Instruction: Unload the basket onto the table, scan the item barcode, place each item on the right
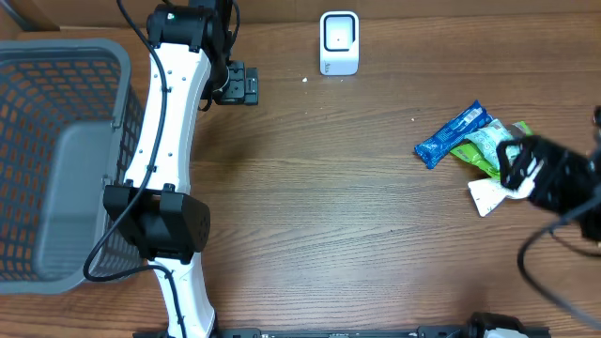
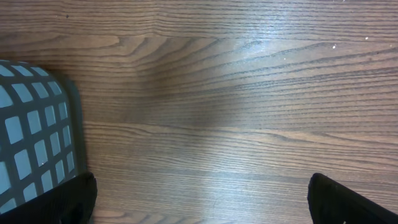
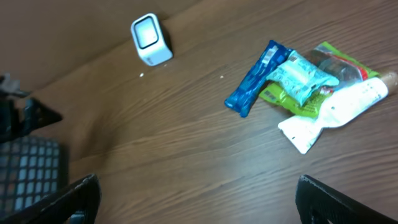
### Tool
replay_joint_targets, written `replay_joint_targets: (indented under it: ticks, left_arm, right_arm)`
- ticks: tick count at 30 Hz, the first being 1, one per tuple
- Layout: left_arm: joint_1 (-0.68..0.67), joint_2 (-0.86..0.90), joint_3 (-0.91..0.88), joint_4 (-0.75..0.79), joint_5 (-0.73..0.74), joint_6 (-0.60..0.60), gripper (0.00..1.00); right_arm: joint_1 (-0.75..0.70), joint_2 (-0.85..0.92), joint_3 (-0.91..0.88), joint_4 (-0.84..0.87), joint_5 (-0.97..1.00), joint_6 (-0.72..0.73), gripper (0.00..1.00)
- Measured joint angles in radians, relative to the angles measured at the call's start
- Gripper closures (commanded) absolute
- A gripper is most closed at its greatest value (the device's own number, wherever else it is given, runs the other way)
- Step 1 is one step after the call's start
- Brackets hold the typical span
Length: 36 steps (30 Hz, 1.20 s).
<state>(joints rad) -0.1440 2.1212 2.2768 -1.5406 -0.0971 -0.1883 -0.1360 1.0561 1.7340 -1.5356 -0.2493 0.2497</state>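
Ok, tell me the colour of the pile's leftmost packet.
The packet is blue, clearest in right wrist view.

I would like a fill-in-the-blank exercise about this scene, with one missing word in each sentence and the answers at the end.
1. The mesh basket at the far left of the overhead view is ___ in colour.
2. In the pile of items, the one lying nearest to the white scanner is the ___ packet.
3. The left pincer and the right pincer hold nothing; both are wide ___.

Missing words: gray; blue; open.
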Motion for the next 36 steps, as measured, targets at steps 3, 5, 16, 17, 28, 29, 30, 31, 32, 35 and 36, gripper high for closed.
replay_joint_targets:
  ticks: [3,5,16,17,28,29,30,31,32,35,36]
  left_arm:
    - [0.0,0.0,0.0,0.0,0.0,0.0,0.0]
    - [0.0,0.0,0.0,0.0,0.0,0.0,0.0]
    - [0.0,0.0,0.0,0.0,0.0,0.0,0.0]
    - [0.0,0.0,0.0,0.0,0.0,0.0,0.0]
    - [0.0,0.0,0.0,0.0,0.0,0.0,0.0]
    - [0.0,0.0,0.0,0.001,0.0,0.0,0.0]
    - [0.0,0.0,0.0,0.0,0.0,0.0,0.01]
    - [0.0,0.0,0.0,0.0,0.0,0.0,0.0]
    - [0.0,0.0,0.0,-0.001,0.0,0.0,0.0]
    - [0.0,0.0,0.0,0.0,0.0,-0.001,0.0]
    - [0.0,0.0,0.0,0.0,0.0,-0.002,0.0]
  right_arm:
    - [0.0,-0.044,0.0,-0.024,-0.011,0.0,0.0]
    - [0.0,-0.054,0.0,-0.032,-0.013,0.0,0.0]
    - [0.031,-0.058,-0.026,0.045,0.004,-0.004,0.0]
    - [0.044,-0.06,-0.038,0.075,0.018,-0.005,0.0]
    - [0.17,-0.256,-0.405,0.496,0.199,-0.021,0.0]
    - [0.17,-0.293,-0.462,0.554,0.206,-0.029,0.0]
    - [0.171,-0.332,-0.518,0.604,0.214,-0.04,0.0]
    - [0.172,-0.373,-0.582,0.647,0.221,-0.054,0.0]
    - [0.176,-0.411,-0.64,0.716,0.227,-0.069,0.0]
    - [0.206,-0.51,-0.811,0.869,0.233,-0.122,0.0]
    - [0.217,-0.544,-0.868,0.906,0.233,-0.142,0.0]
